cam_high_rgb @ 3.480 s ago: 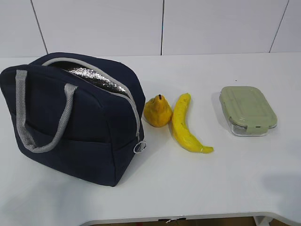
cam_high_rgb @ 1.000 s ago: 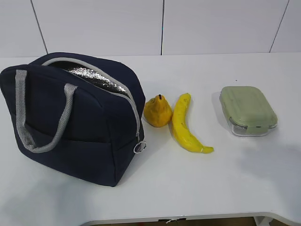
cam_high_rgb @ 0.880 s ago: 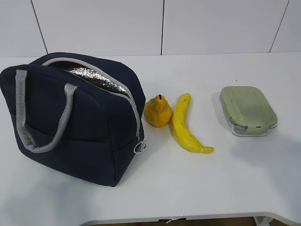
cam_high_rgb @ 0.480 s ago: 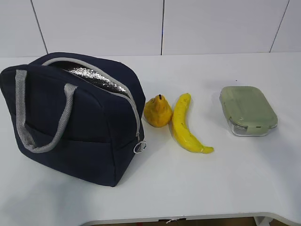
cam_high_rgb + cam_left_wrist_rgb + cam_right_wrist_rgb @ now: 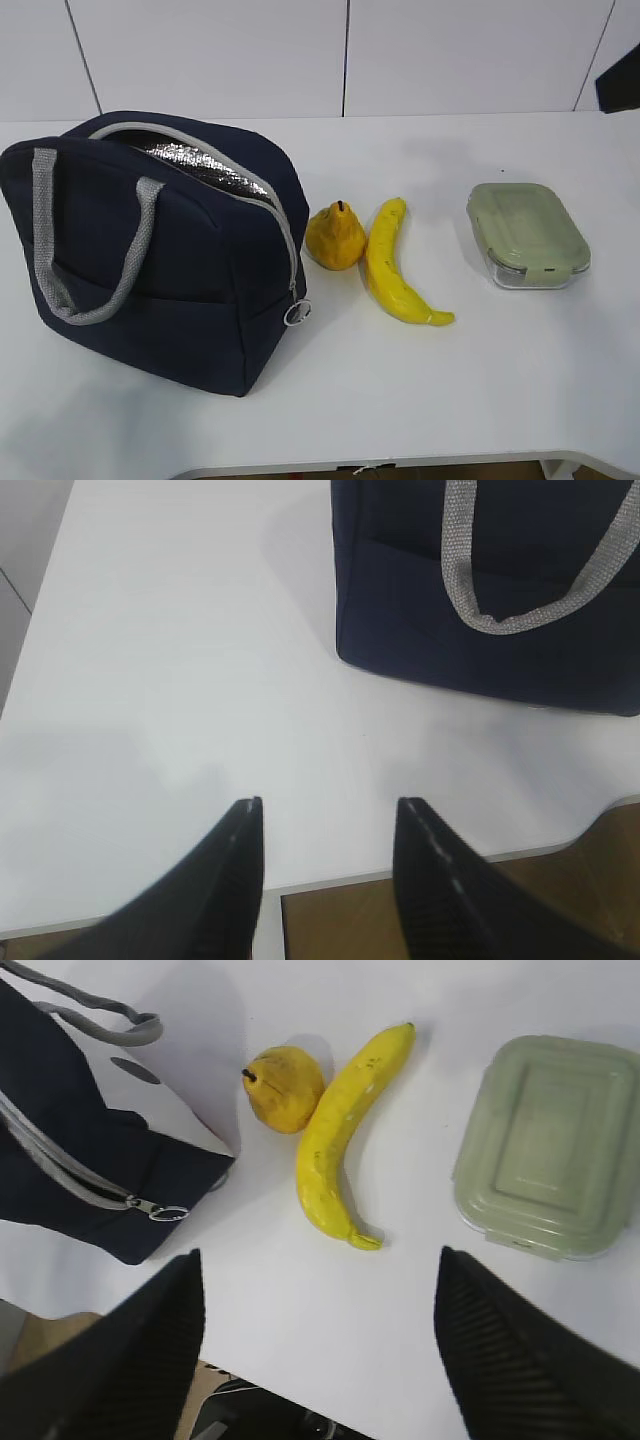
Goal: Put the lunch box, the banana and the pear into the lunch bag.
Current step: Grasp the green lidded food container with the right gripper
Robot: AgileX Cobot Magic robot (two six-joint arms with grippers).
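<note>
nothing packed yet | open navy fabric lunch bag (image 5: 160, 250) by the table's left edge | small yellow-orange pear (image 5: 335, 236), long yellow banana (image 5: 393, 265), clear green-lidded lunch box (image 5: 527, 235) all sitting out | left gripper (image 5: 325, 815), right gripper (image 5: 320, 1275) both spread, empty

One navy lunch bag (image 5: 160, 250), unzipped, two grey webbing handles; ahead of left gripper (image 5: 328, 815), ahead-left of right gripper (image 5: 315, 1265). One grey zipper (image 5: 70, 1175) with one ring pull (image 5: 297, 313). One pear (image 5: 335, 236), ahead of right gripper, slightly left. One banana (image 5: 392, 268), straight ahead of right gripper, touching pear. One lunch box (image 5: 527, 234) with one sage-green lid, ahead-right of right gripper. Fruit total: two. Two grippers, two dark fingers (image 5: 225, 880) each. One white table (image 5: 450, 390).
</note>
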